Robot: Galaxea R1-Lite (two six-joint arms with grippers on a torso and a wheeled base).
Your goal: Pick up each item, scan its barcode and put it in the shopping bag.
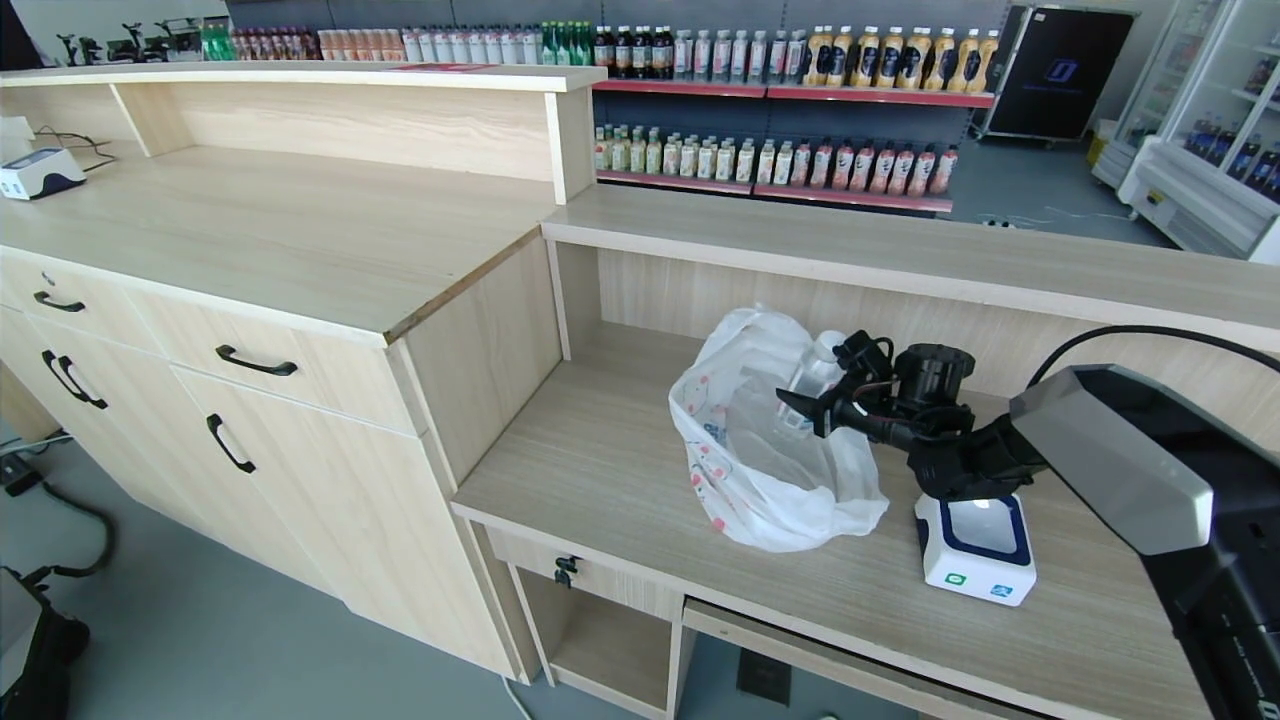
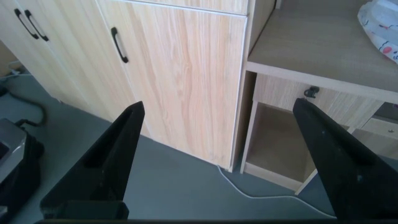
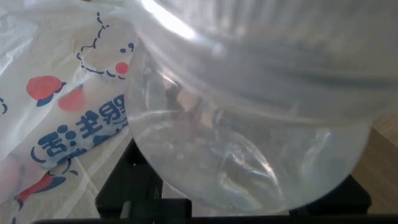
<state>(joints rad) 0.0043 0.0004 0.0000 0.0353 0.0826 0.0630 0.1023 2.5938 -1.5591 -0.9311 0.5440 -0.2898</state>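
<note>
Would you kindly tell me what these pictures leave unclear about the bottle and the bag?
Bottle barcode: too small in the head view; blurred by closeness in the right wrist view.
Shopping bag contents: head view, crumpled plastic hides them.
Scanner window: head view, the right arm covers its far part.

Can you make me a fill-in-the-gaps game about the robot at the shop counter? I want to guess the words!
1. The right gripper holds a clear ____ at the mouth of the shopping bag.
2. The white scanner stands on the robot's ____ side of the shopping bag.
3. The left gripper points toward the cupboard doors with its fingers wide ____.

Missing words: bottle, right, open.
</note>
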